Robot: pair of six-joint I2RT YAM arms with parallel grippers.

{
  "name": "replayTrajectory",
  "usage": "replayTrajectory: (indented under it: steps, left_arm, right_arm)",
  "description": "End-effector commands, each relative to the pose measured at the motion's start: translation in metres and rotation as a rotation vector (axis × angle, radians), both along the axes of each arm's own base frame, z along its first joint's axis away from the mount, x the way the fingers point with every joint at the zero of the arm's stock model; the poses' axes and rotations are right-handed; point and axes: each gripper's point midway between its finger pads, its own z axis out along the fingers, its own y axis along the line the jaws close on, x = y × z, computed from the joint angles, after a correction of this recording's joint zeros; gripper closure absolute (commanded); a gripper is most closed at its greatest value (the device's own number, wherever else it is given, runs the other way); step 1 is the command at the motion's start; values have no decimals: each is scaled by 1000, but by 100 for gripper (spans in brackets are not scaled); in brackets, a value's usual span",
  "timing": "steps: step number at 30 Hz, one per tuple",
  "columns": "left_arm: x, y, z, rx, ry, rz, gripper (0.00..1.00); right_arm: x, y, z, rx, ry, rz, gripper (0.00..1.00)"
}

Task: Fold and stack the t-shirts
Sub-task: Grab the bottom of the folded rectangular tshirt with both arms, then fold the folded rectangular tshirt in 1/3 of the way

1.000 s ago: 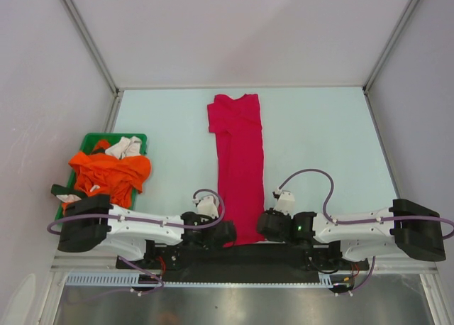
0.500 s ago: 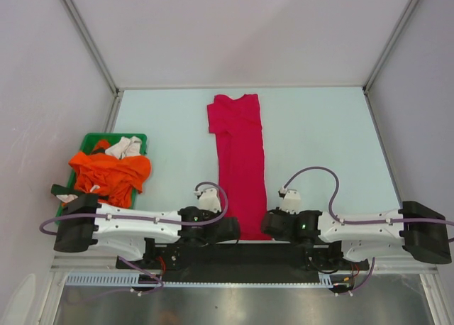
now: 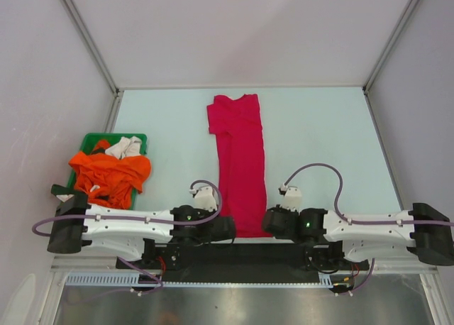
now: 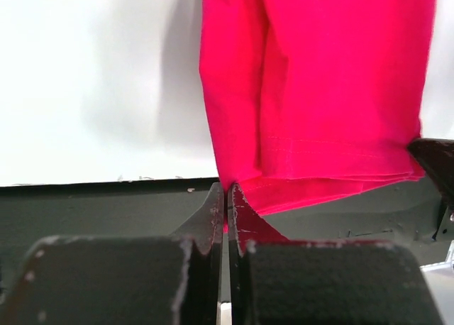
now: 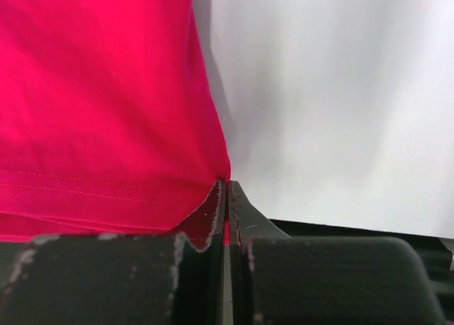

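**Both grippers pinch the near hem of the pink shirt**

The pink shirt (image 3: 240, 162) lies down the middle of the tabletop (image 3: 319, 133), folded lengthwise into a long, narrow strip. Its collar end points toward the far edge and sits a little wider than the rest. Its hem reaches the near edge, between the two arms.

The left gripper (image 3: 225, 229) is at the hem's left corner. In the left wrist view its fingers (image 4: 213, 211) are pressed together, with a sliver of pink cloth caught between the tips. The stitched hem runs off to the right, and its lowest layer lies over the black bar (image 4: 99, 204) that borders the near edge.

The right gripper (image 3: 269, 222) is at the hem's right corner. In the right wrist view its fingers (image 5: 237, 211) are likewise closed, with pink showing in the slit between them and the shirt's side edge rising straight up from the tips.

Both arms lie low along the near edge, each reaching inward from its own side.

Near the left edge stands a green tray (image 3: 135, 138), heaped with crumpled orange shirts (image 3: 110, 174) that spill over its near and right rims. A bit of white cloth (image 3: 124, 146) lies on the heap toward the tray's far end. The heap is well apart from the pink shirt.
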Motion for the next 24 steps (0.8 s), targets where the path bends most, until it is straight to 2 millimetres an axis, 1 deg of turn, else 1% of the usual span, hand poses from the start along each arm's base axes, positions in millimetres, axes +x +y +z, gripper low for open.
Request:
replayTrajectory:
  steps: [1, 2, 3, 4, 5, 6, 7, 8, 9, 10, 11, 12, 13, 14, 15, 16, 17, 18, 19, 20, 21, 22, 23, 24]
  left_arm:
    - [19, 7, 31, 0, -89, 26, 100]
    - [25, 9, 36, 10, -102, 26, 100]
    - [30, 9, 39, 15, -113, 27, 100]
    - [36, 6, 46, 13, -134, 32, 100]
    - [45, 9, 48, 32, -148, 36, 100]
    - [50, 10, 50, 41, -157, 39, 100]
    - [56, 9, 55, 39, -171, 42, 100]
    - [66, 13, 56, 64, -183, 44, 100]
    - [72, 14, 58, 66, -192, 50, 100]
    - [78, 14, 61, 69, -200, 55, 100]
    - [89, 17, 65, 82, -216, 61, 100]
    - [94, 18, 65, 89, -222, 63, 100]
    - [100, 18, 69, 90, -231, 66, 100]
    - [110, 21, 72, 104, -243, 74, 100]
    - [116, 22, 71, 118, -245, 77, 100]
    - [127, 23, 76, 118, -258, 89, 100]
    - [133, 23, 77, 119, -260, 91, 100]
    - [141, 21, 78, 134, -266, 82, 100]
    - [152, 21, 81, 125, -276, 105, 100]
    - [159, 19, 82, 126, -280, 103, 100]
    - [168, 16, 86, 141, -290, 91, 100]
    - [180, 16, 88, 145, -298, 106, 100]
    - [186, 15, 91, 151, -303, 105, 100]
    - [197, 10, 95, 170, -313, 93, 100]
  right_arm:
    - [26, -11, 30, -29, -87, -34, 100]
    - [32, -8, 38, -30, -108, -13, 100]
    - [41, -10, 42, -31, -114, -37, 100]
    - [47, -7, 46, -25, -128, -35, 100]
    - [55, -3, 54, -9, -143, -38, 100]
    - [62, -4, 55, -36, -155, -12, 100]
    - [77, -3, 61, -15, -168, -44, 100]
    - [86, 1, 69, -6, -181, -46, 100]
    - [93, 2, 72, -24, -192, -17, 100]
    - [109, 0, 73, -24, -199, -52, 100]
    - [115, 0, 76, -28, -205, -49, 100]
    - [125, 5, 85, -13, -218, -53, 100]
    - [133, 6, 84, -34, -226, -37, 100]
    - [144, 2, 87, -36, -233, -59, 100]
    - [153, 7, 94, -16, -246, -62, 100]
    - [165, 0, 92, -38, -243, -78, 100]
    - [172, 0, 93, -40, -245, -82, 100]
    - [181, 4, 100, -17, -261, -86, 100]
    - [193, -2, 95, -40, -253, -104, 100]
    - [202, -2, 98, -31, -261, -110, 100]
    - [213, 0, 107, -23, -279, -119, 100]
    - [225, -6, 101, -46, -269, -135, 100]
    - [235, -5, 105, -37, -276, -142, 100]
    - [247, -3, 114, -27, -294, -149, 100]
